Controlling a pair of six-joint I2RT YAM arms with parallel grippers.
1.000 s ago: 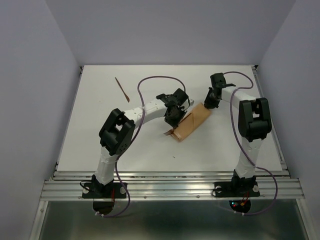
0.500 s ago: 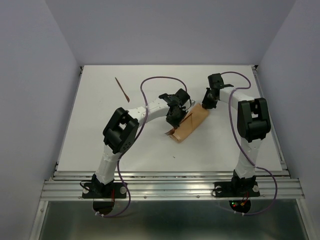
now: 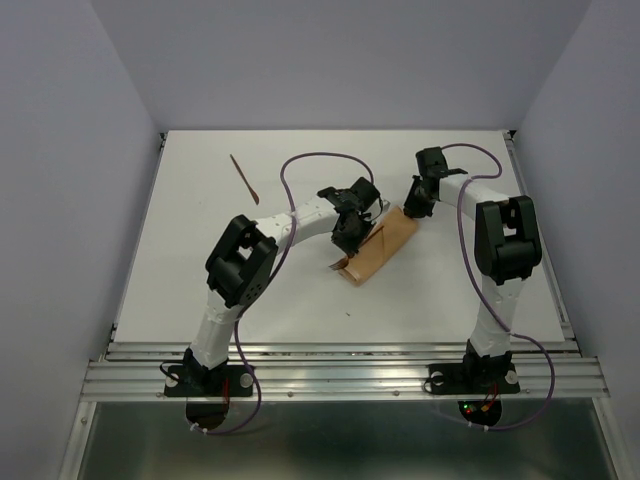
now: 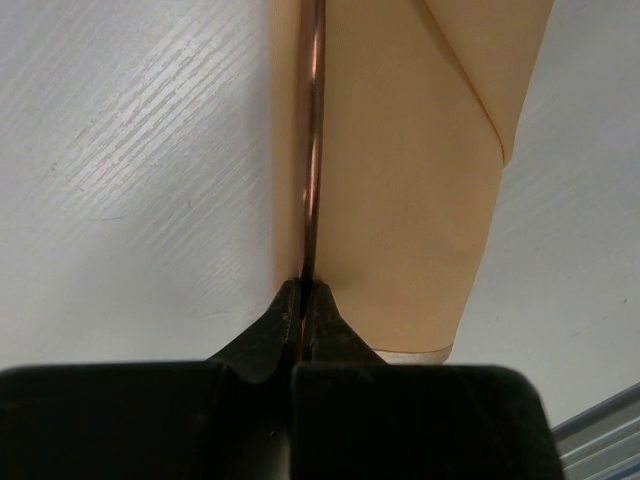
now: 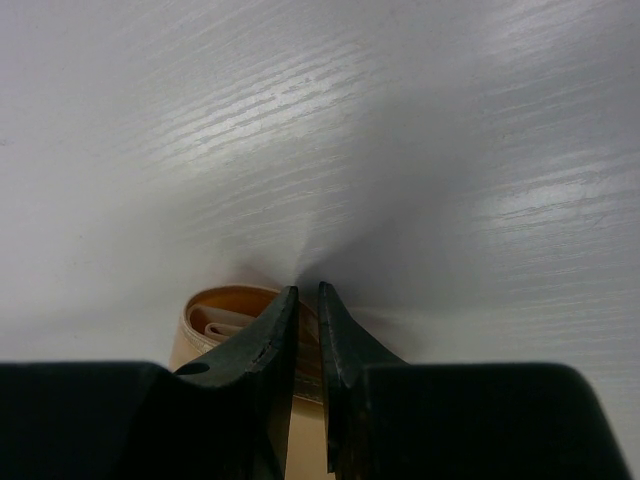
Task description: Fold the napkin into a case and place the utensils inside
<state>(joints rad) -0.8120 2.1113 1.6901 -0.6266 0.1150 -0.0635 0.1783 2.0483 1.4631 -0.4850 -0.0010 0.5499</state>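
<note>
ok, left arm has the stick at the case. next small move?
Probably ease the left end effector forward, sliding the stick along the case: the stick lies along the case's edge, and the right end effector pinches the far end.

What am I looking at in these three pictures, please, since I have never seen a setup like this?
These are two robot arms, left and right, bolted at the near edge of a white table, each ending in a two-finger gripper. The wide picture comes from a camera above and behind them. The other two come from cameras on the wrists, looking past each arm's own fingers. On the table lies a narrow, folded tan case. The left gripper is shut on a thin reddish-brown utensil, held lengthwise over the case. The right gripper pinches the case's far end, where its layers gape. A second utensil lies apart, toward the table's far left.
</note>
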